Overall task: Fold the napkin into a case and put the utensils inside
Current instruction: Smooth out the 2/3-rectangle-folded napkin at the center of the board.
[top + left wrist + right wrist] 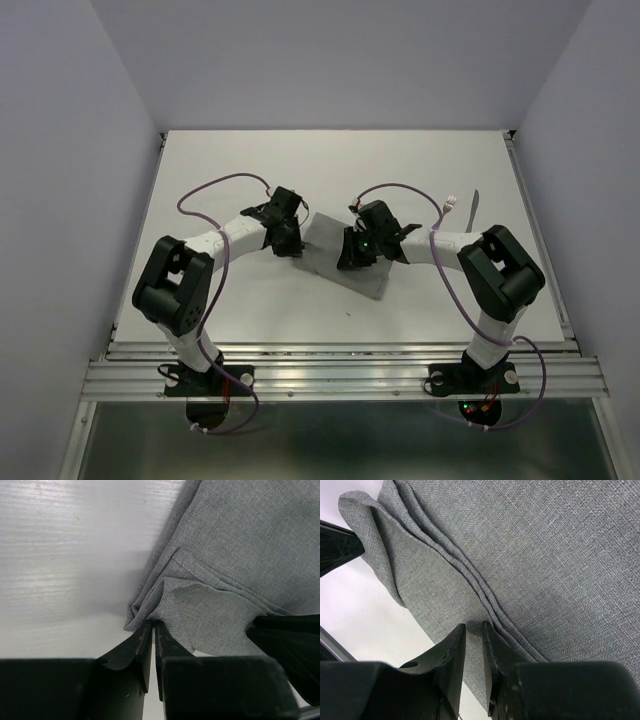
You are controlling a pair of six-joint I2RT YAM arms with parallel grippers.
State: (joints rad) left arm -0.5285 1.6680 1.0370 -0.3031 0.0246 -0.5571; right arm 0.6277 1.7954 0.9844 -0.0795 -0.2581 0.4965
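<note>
Left gripper [152, 630] and right gripper [474, 635] pinch the folded napkin [326, 236] mid-worktop [300, 160].
Both are almost closed on cloth layers, left at a corner. Best moved together at even height, keeping the stacked folds aligned, without tugging apart.

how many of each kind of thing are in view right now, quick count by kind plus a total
grey napkin: 1
grippers: 2 (left gripper, right gripper), each with its fingers pinching the cloth
slim silver utensil shapes: 2 seen
total: 5
</note>
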